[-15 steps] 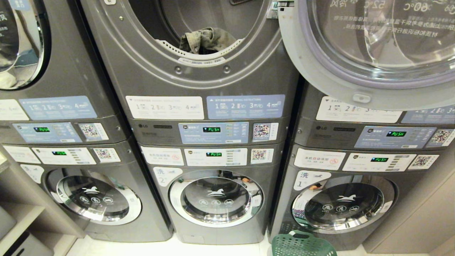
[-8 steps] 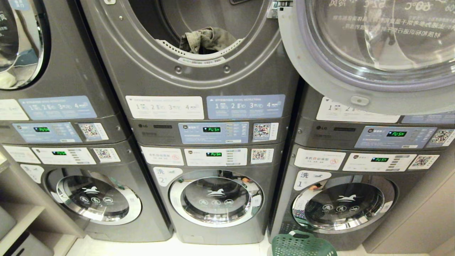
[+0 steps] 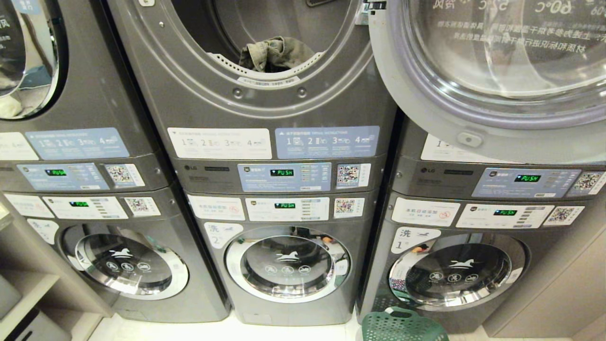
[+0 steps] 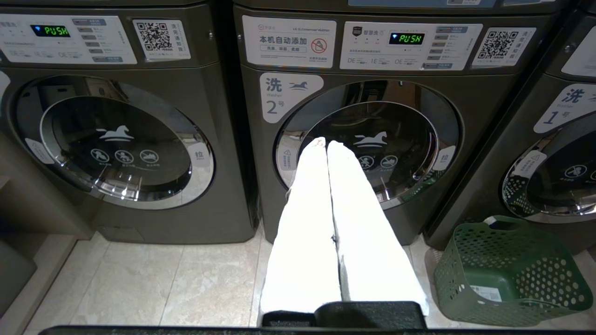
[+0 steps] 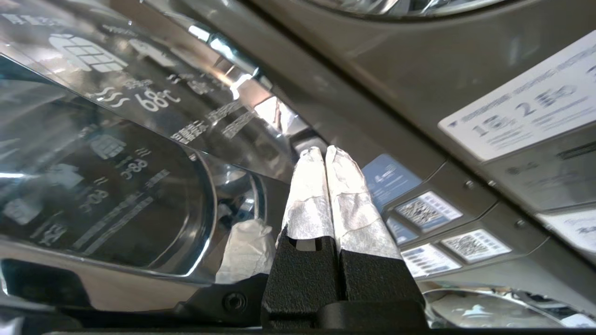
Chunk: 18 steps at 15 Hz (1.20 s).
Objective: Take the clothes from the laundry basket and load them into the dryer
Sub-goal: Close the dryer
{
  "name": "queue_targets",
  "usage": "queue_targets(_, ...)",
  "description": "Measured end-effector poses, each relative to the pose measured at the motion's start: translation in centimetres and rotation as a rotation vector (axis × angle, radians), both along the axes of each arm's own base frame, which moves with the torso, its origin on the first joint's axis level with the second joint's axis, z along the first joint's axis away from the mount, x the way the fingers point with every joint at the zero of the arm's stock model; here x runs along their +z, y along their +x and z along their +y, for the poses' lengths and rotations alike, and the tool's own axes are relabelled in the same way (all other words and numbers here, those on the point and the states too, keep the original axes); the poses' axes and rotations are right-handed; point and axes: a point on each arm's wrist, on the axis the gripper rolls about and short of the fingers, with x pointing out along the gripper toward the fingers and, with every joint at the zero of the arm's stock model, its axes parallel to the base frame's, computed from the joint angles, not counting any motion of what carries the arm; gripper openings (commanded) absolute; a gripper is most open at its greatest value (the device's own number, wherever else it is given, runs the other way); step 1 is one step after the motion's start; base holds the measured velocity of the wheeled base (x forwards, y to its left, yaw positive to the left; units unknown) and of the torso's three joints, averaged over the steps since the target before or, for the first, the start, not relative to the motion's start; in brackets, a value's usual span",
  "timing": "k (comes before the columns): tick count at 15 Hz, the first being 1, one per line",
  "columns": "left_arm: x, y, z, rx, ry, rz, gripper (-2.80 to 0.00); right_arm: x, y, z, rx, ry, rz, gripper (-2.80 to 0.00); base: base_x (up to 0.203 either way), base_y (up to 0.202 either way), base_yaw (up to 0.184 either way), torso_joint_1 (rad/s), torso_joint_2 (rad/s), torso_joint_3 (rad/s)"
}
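Standing open at the top of the middle stack, the dryer shows a crumpled olive-green garment lying just inside the lower lip of its round mouth. The dryer door is swung out to the right of that mouth, its clear glass bowl and grey rim covering the upper part of the neighbouring stack. Below the dryer mouth sit the instruction stickers and the control panel with a green lit display, and below that again the closed washer door marked with a white horse.

The laundry basket stands on the pale tiled floor, low and to the right of that washer door, in front of the next washer; nothing shows inside it from the left wrist view, and only its rim and handle show in the head view.

The left gripper hangs low in front of the washer door, its white-wrapped fingers pressed together with nothing between them. The right gripper is up close to the glass of the dryer door, seen only by its own camera; its taped fingers meet along their length and carry nothing.
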Motion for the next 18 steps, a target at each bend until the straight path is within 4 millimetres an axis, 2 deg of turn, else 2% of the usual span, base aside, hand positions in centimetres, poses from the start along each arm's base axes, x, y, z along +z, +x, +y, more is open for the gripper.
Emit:
queue_targets(5,0.0,0.0,0.0,0.000,0.000,0.000,-2.80,-0.6,-1.7,3.3,0.072,0.014,0.013,-2.80,0.000,0.000,0.000,0.000,0.00,0.000)
queue_targets(14,0.0,0.0,0.0,0.000,0.000,0.000,-2.80,-1.8,-5.6,10.5,0.329,0.002,-0.006,-2.80,0.000,0.000,0.000,0.000,0.00,0.000)
queue_targets(18,0.0,0.0,0.0,0.000,0.000,0.000,-2.80,-1.5,-6.3,12.5,0.470,0.012,-0.020,-2.80,0.000,0.000,0.000,0.000,0.00,0.000)
